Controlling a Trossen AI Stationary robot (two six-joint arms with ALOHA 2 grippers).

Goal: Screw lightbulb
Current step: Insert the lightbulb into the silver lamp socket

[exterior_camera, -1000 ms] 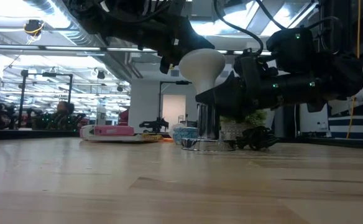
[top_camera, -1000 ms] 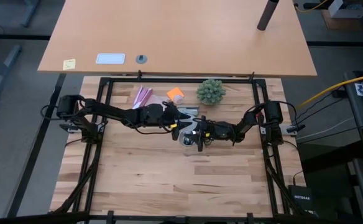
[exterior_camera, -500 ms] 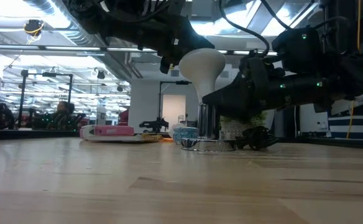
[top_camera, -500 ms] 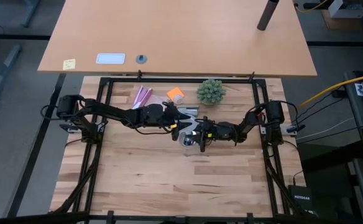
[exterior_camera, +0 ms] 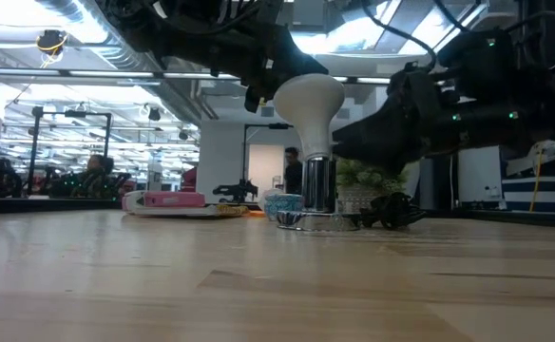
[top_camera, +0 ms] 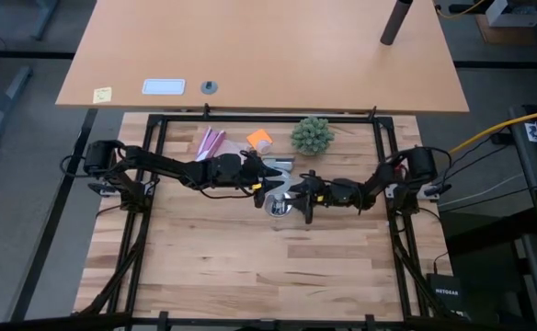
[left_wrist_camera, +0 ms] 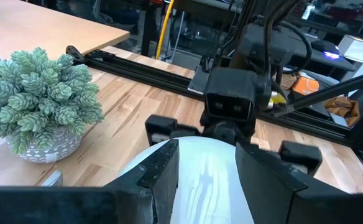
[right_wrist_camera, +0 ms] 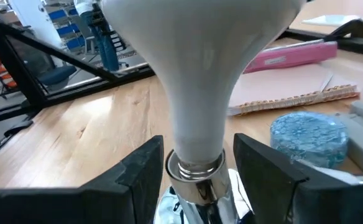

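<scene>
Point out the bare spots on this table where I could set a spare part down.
The near half of the wooden table, in front of both arms, is bare. The far strip is crowded: pink pack, orange block, green spiky plant. The middle is taken by the lightbulb on its socket base.

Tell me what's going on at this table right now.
Two robot arms are working on a lightbulb standing upright in a shiny silver socket base mid-table. The left end effector grips the bulb's white globe from above. The right end effector sits open, drawn back just to the right of the neck, not gripping. A green spiky plant stands behind.
</scene>
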